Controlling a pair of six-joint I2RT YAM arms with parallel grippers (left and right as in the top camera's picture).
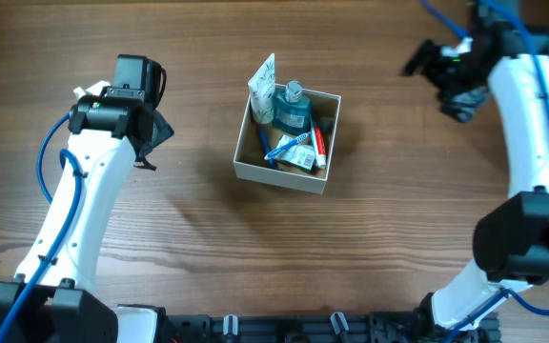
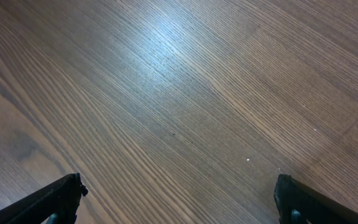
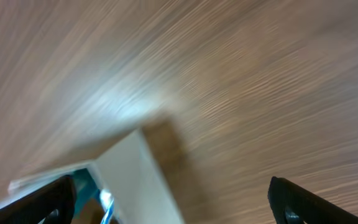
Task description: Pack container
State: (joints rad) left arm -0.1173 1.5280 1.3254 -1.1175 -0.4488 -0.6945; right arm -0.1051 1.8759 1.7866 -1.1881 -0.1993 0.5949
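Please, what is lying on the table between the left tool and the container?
Nothing lies there. In the overhead view, the stretch between the left tool and the container is only bare wooden table.

On the table (image 1: 370, 257), the container (image 1: 276, 177) holds a bottle (image 1: 293, 110), tube (image 1: 263, 88) and toothbrush (image 1: 287, 145)

I see brown, streaky grain across the wooden table (image 1: 198, 238), white walls and tan lining on the square cardboard container (image 1: 279, 178), a teal plastic bottle (image 1: 292, 112), a blue toothbrush (image 1: 280, 150).
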